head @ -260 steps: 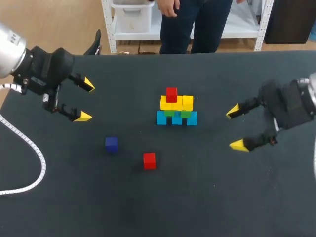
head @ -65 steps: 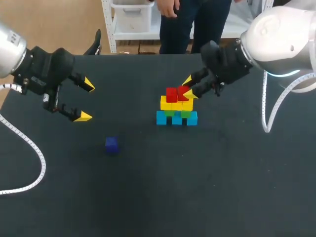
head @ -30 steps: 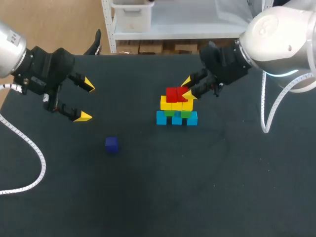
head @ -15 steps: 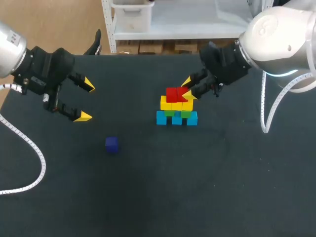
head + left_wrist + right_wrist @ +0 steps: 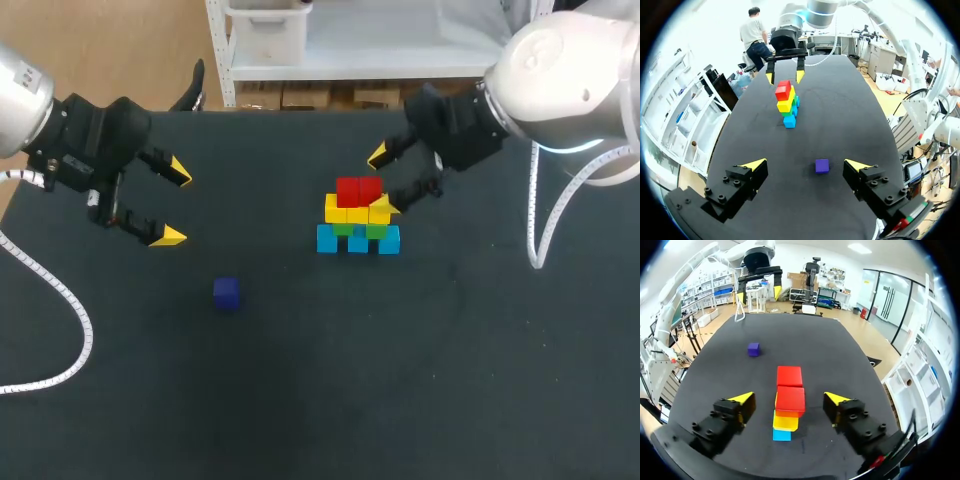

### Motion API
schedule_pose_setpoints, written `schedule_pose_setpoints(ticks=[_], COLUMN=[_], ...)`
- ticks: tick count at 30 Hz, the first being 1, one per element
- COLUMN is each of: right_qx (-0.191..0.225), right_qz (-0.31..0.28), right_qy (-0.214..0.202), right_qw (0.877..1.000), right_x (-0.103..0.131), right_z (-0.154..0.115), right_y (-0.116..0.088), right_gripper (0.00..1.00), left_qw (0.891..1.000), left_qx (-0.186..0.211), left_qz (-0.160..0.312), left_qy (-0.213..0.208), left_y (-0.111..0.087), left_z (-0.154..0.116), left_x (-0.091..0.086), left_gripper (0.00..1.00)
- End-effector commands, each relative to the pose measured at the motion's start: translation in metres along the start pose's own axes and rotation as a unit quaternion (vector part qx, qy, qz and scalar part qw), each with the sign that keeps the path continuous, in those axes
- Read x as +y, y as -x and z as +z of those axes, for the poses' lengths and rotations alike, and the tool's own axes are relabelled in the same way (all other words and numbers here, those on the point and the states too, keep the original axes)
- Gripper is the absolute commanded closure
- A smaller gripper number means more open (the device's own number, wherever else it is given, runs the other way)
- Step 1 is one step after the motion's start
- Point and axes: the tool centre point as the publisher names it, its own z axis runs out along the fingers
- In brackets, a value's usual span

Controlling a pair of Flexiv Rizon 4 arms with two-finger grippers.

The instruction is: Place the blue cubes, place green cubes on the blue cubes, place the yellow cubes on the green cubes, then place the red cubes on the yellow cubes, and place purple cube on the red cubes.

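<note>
Black tabletop (image 5: 330, 400) carries one stack near its middle, w/ a lone cube off to the L side. Stack, bottom up: blue cubes (image 5: 357, 240) in a row, green cubes (image 5: 375, 230) on those, yellow cubes (image 5: 347, 212) next, then two red cubes (image 5: 358, 189) side by side on top.

R gripper (image 5: 380, 180) sits at the stack's top level, coming in from the R side, fingers spread wide. R wrist view shows the nearer red cube between the two yellow tips w/ a gap on each side, so nothing is grasped; the second red cube lies just beyond the first, ahead of the fingers.

Purple cube (image 5: 227, 292) lies alone on the cloth, well apart from the stack, toward the L arm's side. L gripper (image 5: 173, 203) hangs over the table's L part, fingers spread and holding nothing. L wrist view puts the purple cube ahead of it, nearer one finger than the other, not touching either. White cable (image 5: 60, 290) loops over the table's L edge.
</note>
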Motion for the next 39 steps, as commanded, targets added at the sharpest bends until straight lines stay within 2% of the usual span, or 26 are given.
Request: schedule_pose_setpoints(ticks=[1,12,15,39], right_qx=[-0.005,-0.004,-0.003,-0.005], right_qz=[0.003,0.008,0.009,0.001], right_qy=[-0.008,-0.036,-0.038,-0.023], right_qw=[1.0,0.999,0.999,1.0], right_x=[0.0,0.0,0.001,0.0], right_z=[-0.007,-0.032,-0.033,-0.018], right_y=[-0.001,-0.008,-0.01,-0.02], right_gripper=[0.0,0.0,1.0,1.0], left_qw=[1.0,1.0,1.0,1.0], left_qx=[-0.003,-0.003,-0.003,-0.003], left_qz=[0.002,0.002,0.002,0.002], left_qy=[0.001,0.001,0.001,0.001], left_y=[-0.002,-0.002,-0.002,-0.002], left_z=[-0.001,-0.001,-0.001,-0.001], left_x=[-0.001,-0.001,-0.001,-0.001], left_gripper=[0.0,0.0,0.0,0.0])
